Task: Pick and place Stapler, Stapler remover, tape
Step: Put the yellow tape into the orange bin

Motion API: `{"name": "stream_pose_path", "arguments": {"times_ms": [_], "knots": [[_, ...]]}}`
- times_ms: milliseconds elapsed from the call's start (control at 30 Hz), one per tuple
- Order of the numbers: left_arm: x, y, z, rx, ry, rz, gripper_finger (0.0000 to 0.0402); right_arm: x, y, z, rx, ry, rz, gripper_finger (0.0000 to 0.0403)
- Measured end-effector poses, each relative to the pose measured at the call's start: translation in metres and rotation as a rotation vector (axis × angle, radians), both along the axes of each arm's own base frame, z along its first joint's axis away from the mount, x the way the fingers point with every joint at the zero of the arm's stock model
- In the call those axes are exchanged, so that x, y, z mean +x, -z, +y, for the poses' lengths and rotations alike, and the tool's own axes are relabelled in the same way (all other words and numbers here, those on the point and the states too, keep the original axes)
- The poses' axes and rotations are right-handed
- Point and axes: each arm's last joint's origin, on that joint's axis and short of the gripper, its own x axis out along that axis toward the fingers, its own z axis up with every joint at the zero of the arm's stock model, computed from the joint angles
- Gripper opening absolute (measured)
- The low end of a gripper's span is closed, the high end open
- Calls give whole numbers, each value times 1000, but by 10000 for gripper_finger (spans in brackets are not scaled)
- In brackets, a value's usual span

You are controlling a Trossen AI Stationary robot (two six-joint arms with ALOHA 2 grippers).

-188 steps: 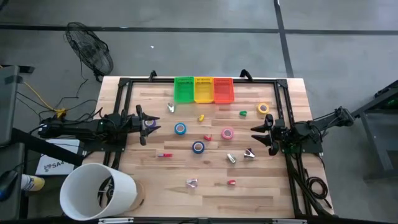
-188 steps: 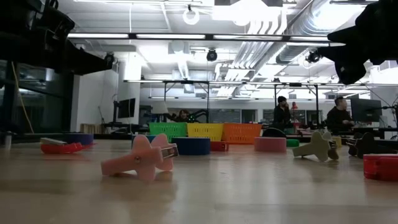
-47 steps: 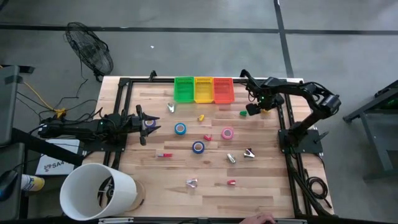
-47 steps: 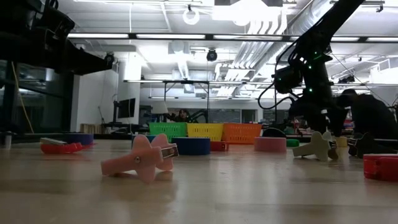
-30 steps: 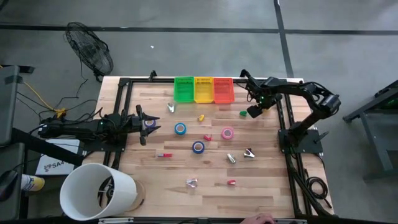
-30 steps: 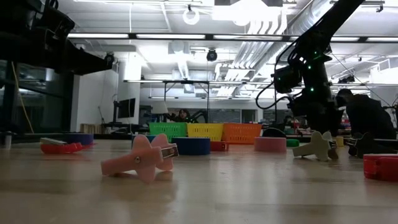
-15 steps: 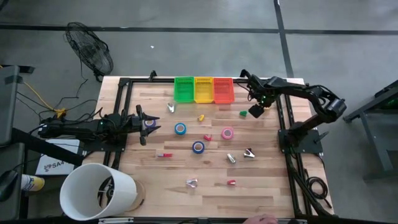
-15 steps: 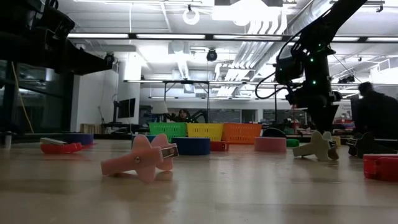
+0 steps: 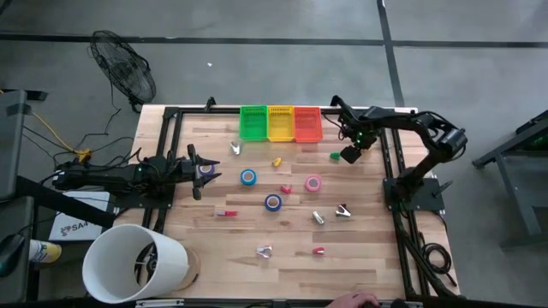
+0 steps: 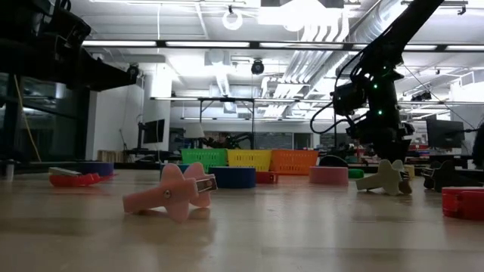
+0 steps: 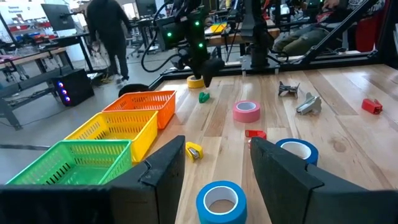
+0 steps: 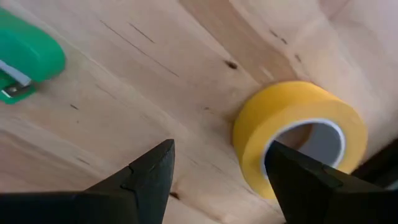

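Note:
My right gripper [image 9: 350,154] hangs open, pointing down, just above the table near the far right. In the right wrist view its gripper [image 12: 217,171] straddles the near rim of the yellow tape [image 12: 298,134], with one finger [image 12: 308,180] over the hole; whether that finger touches the tape I cannot tell. A green stapler [image 12: 28,59] lies beyond the other finger. Blue tape rolls [image 9: 247,177] [image 9: 272,202] and a pink roll [image 9: 313,183] lie mid-table, with small staplers and silvery stapler removers [image 9: 342,210] among them. My left gripper [image 9: 199,171] waits open at the left edge.
Green [image 9: 253,122], yellow [image 9: 280,122] and orange [image 9: 307,122] baskets stand in a row at the far edge. A black frame [image 9: 390,162] runs along the table's right side next to my right gripper. A white bucket [image 9: 133,261] stands off the near left corner.
My right gripper has moved across to the yellow tape and come down close to it, turning through a wide angle. Its fingers stay open. Nothing on the table has moved.

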Motion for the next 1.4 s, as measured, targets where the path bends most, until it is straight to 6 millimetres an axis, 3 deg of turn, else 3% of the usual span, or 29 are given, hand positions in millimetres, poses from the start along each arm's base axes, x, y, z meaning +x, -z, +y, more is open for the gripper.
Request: {"name": "stream_pose_path", "arguments": {"times_ms": [233,667,933,1233,1400], "knots": [[0,0,0,0,1,0,179,2,6,-1,17,43,3,192],[0,0,0,0,4,0,179,5,5,0,23,33,-5,29],[0,0,0,0,3,0,179,18,-17,-6,-3,10,-20,30],[0,0,0,0,3,0,179,62,-76,-24,-110,-118,-215,30],[0,0,0,0,3,0,179,91,-94,-35,-139,-317,-295,30]]}}
